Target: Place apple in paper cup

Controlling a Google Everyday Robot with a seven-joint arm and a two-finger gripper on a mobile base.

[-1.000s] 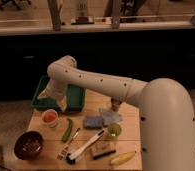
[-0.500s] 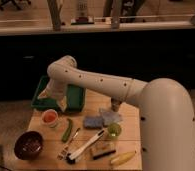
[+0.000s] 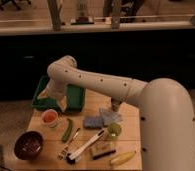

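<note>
The white paper cup (image 3: 50,119) stands at the left of the wooden table, in front of the green tray. The red-orange apple (image 3: 50,116) shows inside the cup's mouth. My gripper (image 3: 54,99) hangs just above and slightly behind the cup, at the end of the white arm that comes in from the right and bends at its elbow over the tray. The gripper partly overlaps the tray's front edge in this view.
A green tray (image 3: 76,98) sits at the back left. A dark red-brown bowl (image 3: 28,145) is at the front left. A long green vegetable (image 3: 67,129), a fork (image 3: 70,143), a white-handled brush (image 3: 87,144), a blue sponge (image 3: 93,122), a yellow-green cup (image 3: 114,131) and a yellow item (image 3: 122,158) lie to the right.
</note>
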